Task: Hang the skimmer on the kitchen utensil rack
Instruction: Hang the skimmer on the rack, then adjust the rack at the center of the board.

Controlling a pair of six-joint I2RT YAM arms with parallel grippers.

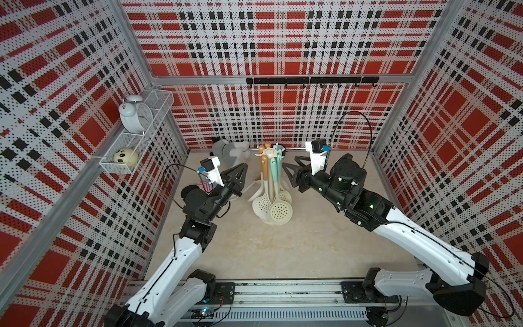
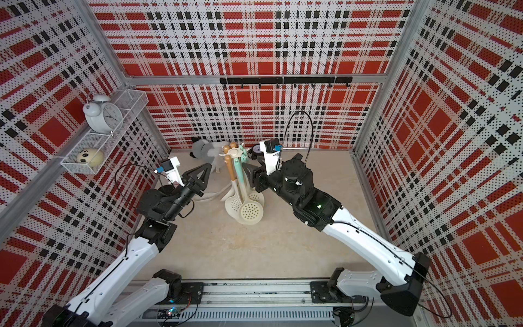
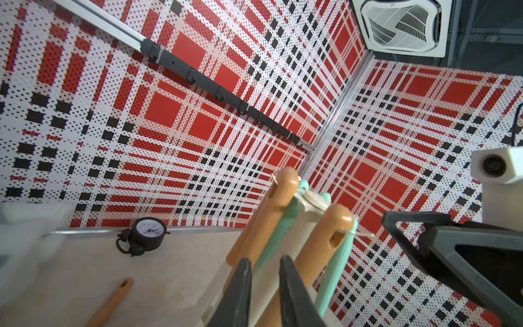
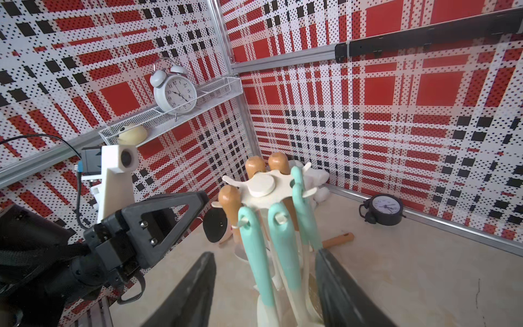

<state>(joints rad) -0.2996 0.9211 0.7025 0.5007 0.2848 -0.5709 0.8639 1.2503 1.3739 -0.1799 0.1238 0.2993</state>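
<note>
The mounting rail [image 1: 254, 294] is running along the near edge at six o'clock. Above it, both arms are flanking the kitchen utensil rack [image 1: 268, 153] mid-worktop. The skimmer [image 1: 280, 211] is hanging from its crown already, bowl low. The left tool [image 1: 242, 170], nearly together, and right tool [image 1: 288, 164], apart, are holding nothing.

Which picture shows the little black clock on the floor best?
The left wrist view: the black clock shows whole, its face readable. The right wrist view shows it whole too. A top view shows a sliver behind the rack.
</note>
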